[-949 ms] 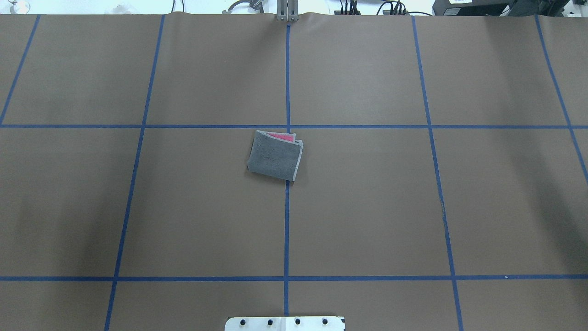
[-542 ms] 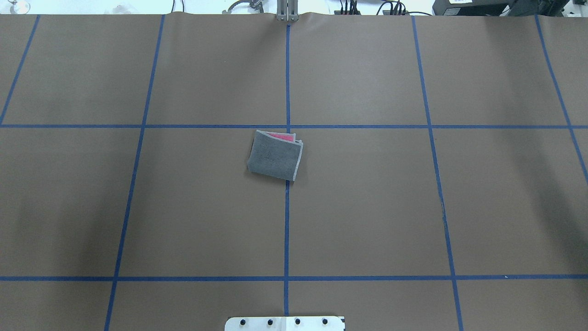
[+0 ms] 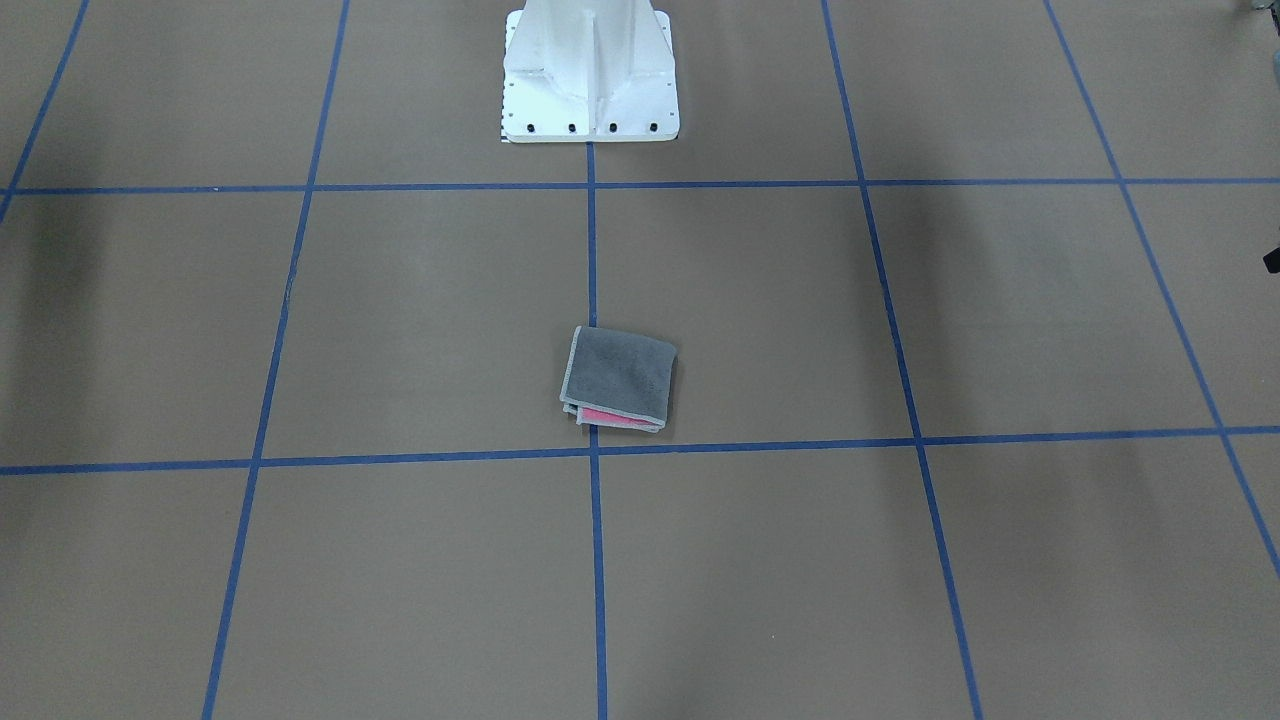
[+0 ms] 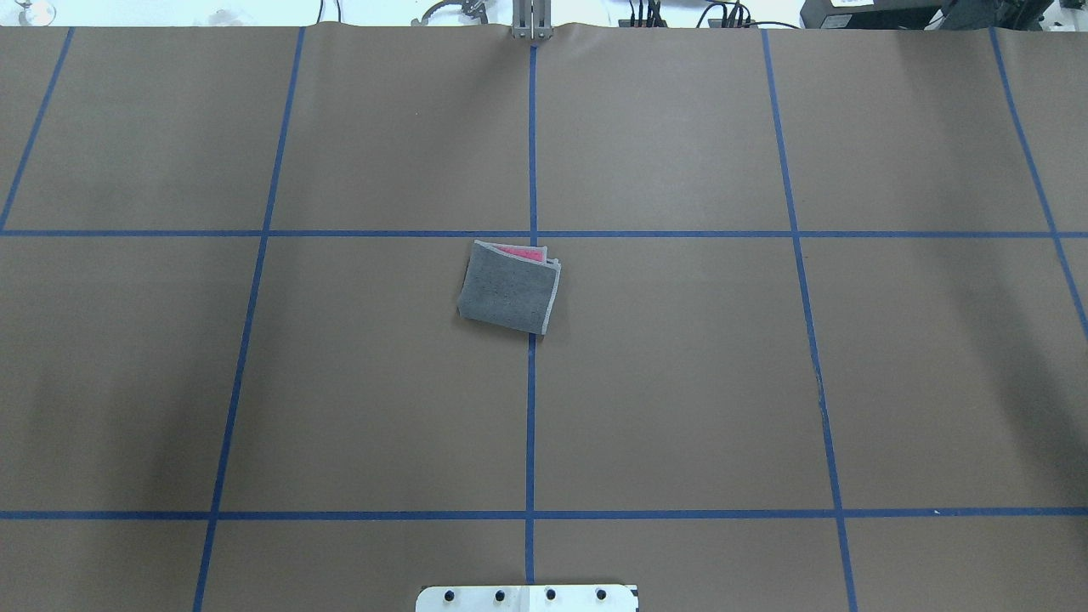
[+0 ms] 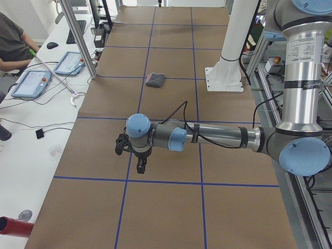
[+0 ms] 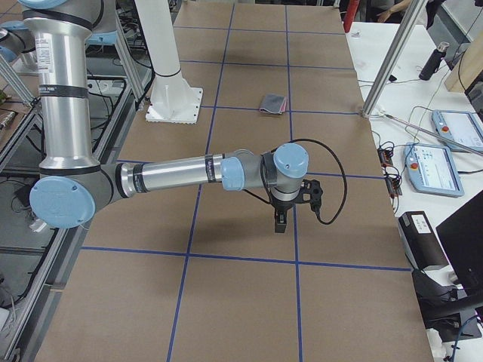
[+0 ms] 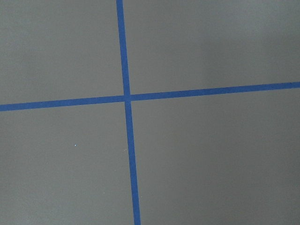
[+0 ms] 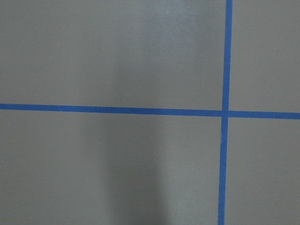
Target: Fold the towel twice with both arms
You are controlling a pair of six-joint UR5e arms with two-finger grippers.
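In the front-facing view, the towel (image 3: 620, 378) lay folded small on the brown table (image 3: 400, 300), grey face up. A pink strip showed along its edge away from the white pedestal (image 3: 590, 80), and its left side lay over the blue tape (image 3: 592, 250).

From overhead, the towel (image 4: 508, 289) sat mid-table, just nearer than a tape crossing, pink at its far edge.

In the left side view, the left arm (image 5: 218, 137) reached high over the table with the left gripper (image 5: 141, 166) pointing down, well apart from the towel (image 5: 155, 79). I could not tell whether its jaws were parted.

In the right side view, the right arm (image 6: 181, 175) mirrored that pose. The right gripper (image 6: 281, 220) hung far from the towel (image 6: 273, 104), its jaws equally unreadable.

Both wrist views showed only tape crossings.
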